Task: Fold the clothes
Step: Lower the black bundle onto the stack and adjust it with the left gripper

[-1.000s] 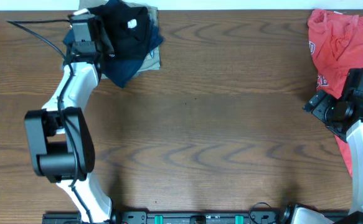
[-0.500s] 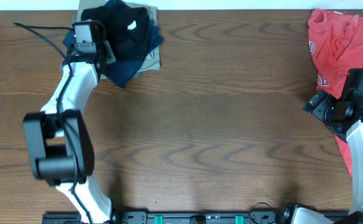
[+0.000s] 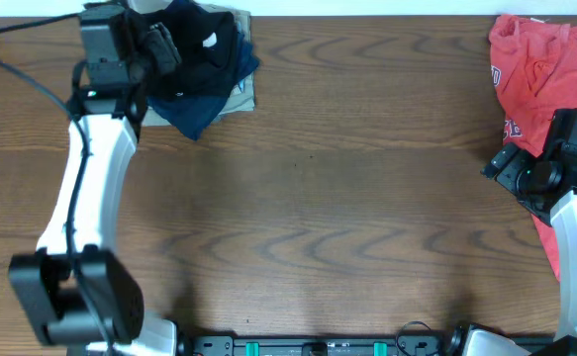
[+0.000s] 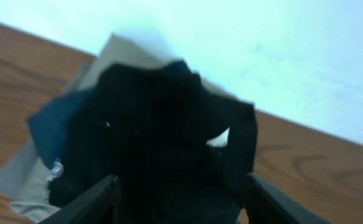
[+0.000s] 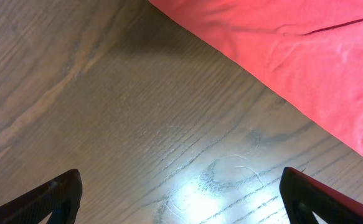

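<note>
Brown wood-grain table (image 3: 318,198) fills the overhead view, with a thin pale strip along its far edge. Most of the middle and the near side is bare wood, so both my arms have wide open room between them.

At the far left corner, close to the table's far edge, lies a small heap of garments. The black shirt (image 3: 197,54) sits crumpled on top, with a small white mark showing on it. Beneath it, a navy garment (image 3: 194,114) sticks out toward the near side, and a khaki garment (image 3: 245,97) shows at the heap's right edge.

My left arm stretches out long toward that corner. My left gripper (image 3: 161,47) is at the left side of the heap, raised well above the black shirt. From the left wrist camera, which is blurred, the two fingers (image 4: 100,199) stand wide apart and the dark cloth fills the view between and beyond them. The fingers do not touch the cloth; they are not closed on it.

At the far right edge, a red shirt (image 3: 540,69) with white print lies spread out, running down the table's right side. My right gripper (image 3: 501,166) sits just beside its left border, over bare wood. Its fingers are spread wide with nothing between them, and the red cloth crosses only the upper right of the right wrist view.
</note>
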